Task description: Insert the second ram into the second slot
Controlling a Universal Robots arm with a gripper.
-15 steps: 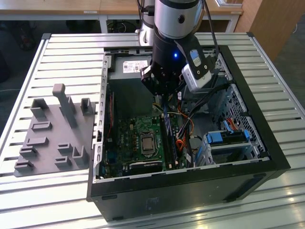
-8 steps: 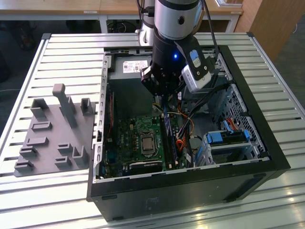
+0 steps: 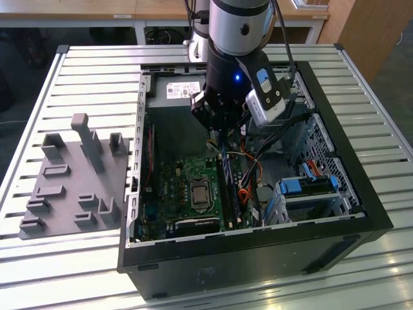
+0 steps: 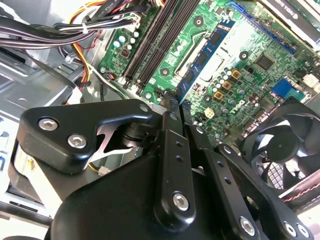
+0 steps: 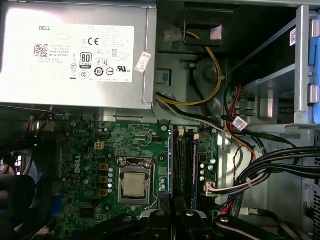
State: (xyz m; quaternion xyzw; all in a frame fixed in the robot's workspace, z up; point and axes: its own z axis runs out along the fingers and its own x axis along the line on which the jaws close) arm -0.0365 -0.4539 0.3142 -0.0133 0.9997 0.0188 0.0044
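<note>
The second ram (image 4: 206, 52) is a thin blue stick seen nearly edge-on, held lengthwise over the green motherboard (image 4: 250, 80). My gripper (image 4: 175, 100) is shut on its near end, black fingers (image 4: 170, 150) pressed against both faces. In the first wrist view the ram (image 5: 171, 160) runs along one side of the black memory slots (image 5: 183, 165), and a second blue strip (image 5: 196, 167) lies along their other side. In the exterior view the gripper (image 3: 222, 139) hangs inside the open computer case with the ram (image 3: 224, 166) pointing down at the slots (image 3: 231, 194). Whether the ram touches a slot I cannot tell.
A grey power supply (image 5: 75, 55) fills the case's end beyond the board. The processor socket (image 5: 134, 185) sits beside the slots, a fan (image 4: 285, 145) further off. Cable bundles (image 5: 270, 170) and a blue drive cage (image 3: 310, 187) crowd the exterior view's right. A grey fixture tray (image 3: 71, 181) lies outside.
</note>
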